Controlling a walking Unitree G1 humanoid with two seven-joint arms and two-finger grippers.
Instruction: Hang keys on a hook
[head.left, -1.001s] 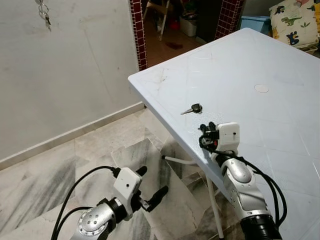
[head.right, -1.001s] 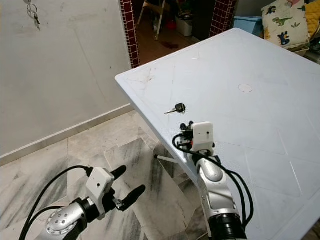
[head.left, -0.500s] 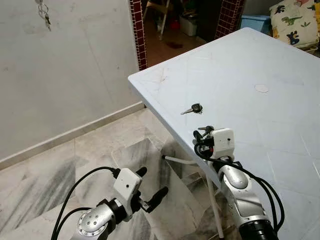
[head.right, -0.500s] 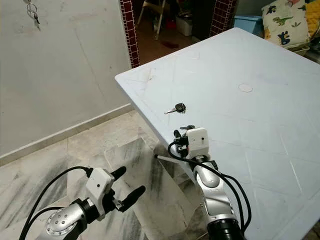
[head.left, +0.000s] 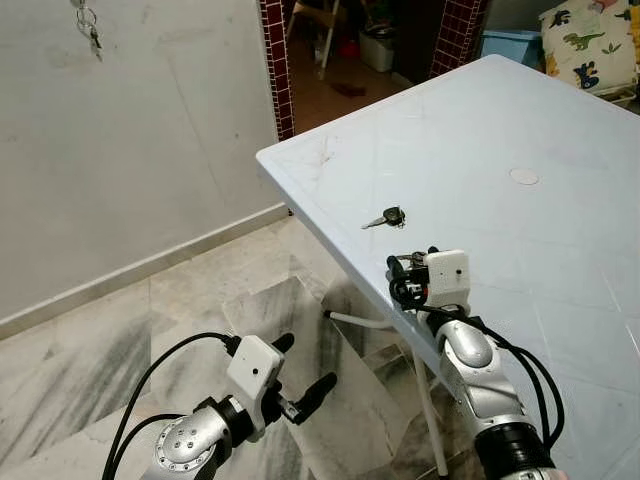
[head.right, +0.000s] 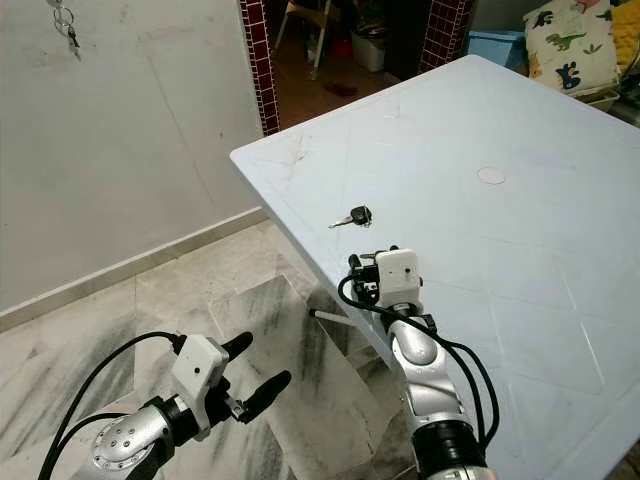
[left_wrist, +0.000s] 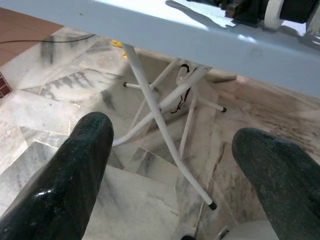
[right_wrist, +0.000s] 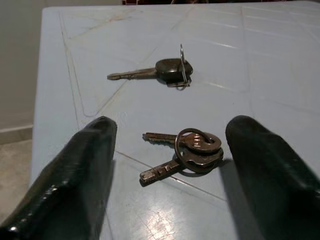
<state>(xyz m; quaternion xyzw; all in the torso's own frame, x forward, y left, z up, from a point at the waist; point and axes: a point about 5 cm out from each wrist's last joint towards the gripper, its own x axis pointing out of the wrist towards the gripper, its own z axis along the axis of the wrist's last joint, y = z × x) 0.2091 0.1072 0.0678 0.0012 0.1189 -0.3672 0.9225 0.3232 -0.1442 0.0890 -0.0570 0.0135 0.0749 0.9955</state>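
Right tool (right_wrist: 170, 165) spread wide over two ringed keys (right_wrist: 185, 152) on the table (head.left: 560, 230), left tool (head.left: 300, 380) also open

Pale blue desk (head.left: 560, 120) w/ white folding legs (left_wrist: 170, 130); marble floor (head.left: 120, 320); dinosaur-print cushion (head.left: 590, 40) far right; red-tiled doorway (head.left: 275, 60).

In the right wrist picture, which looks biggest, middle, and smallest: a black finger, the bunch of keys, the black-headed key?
1. Black finger, but it's nearest the camera.
2. Bunch of keys.
3. Black-headed key; it's farther away, so really unsure.
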